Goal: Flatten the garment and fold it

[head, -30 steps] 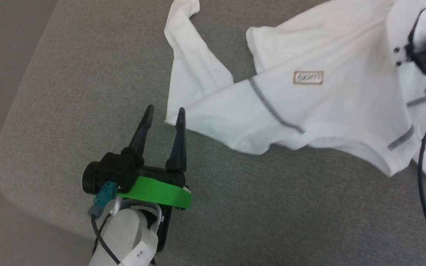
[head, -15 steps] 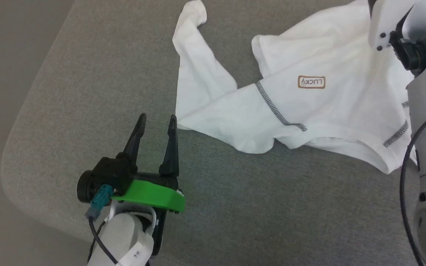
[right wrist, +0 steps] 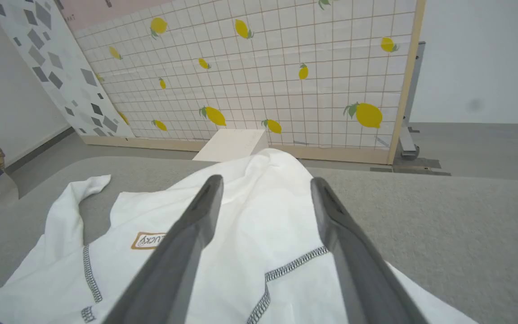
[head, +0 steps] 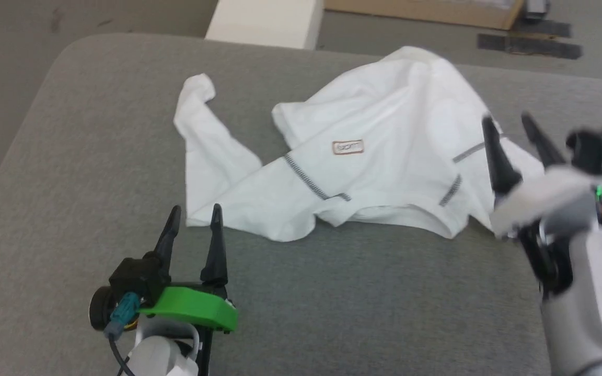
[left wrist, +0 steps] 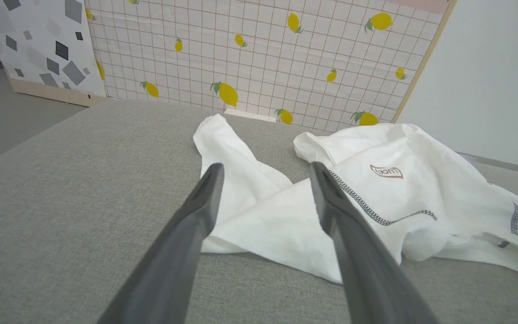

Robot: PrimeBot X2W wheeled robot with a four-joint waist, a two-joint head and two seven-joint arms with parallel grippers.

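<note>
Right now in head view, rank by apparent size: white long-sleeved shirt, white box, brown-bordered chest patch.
1. white long-sleeved shirt, by far
2. white box, cropped by the top edge
3. brown-bordered chest patch, smallest

The left gripper (head: 196, 210) has two long, tapering black fingers (head: 216, 245) on a black housing (head: 134, 274) backed by a bright green plate (head: 191, 312), with a teal connector (head: 122, 309), a black cable (head: 118, 355) and a pale forearm (head: 157, 360), while the right gripper (head: 506, 119) carries the same dark fingers on a white plate (head: 541, 196) above a silver-grey forearm (head: 593, 313).
</note>
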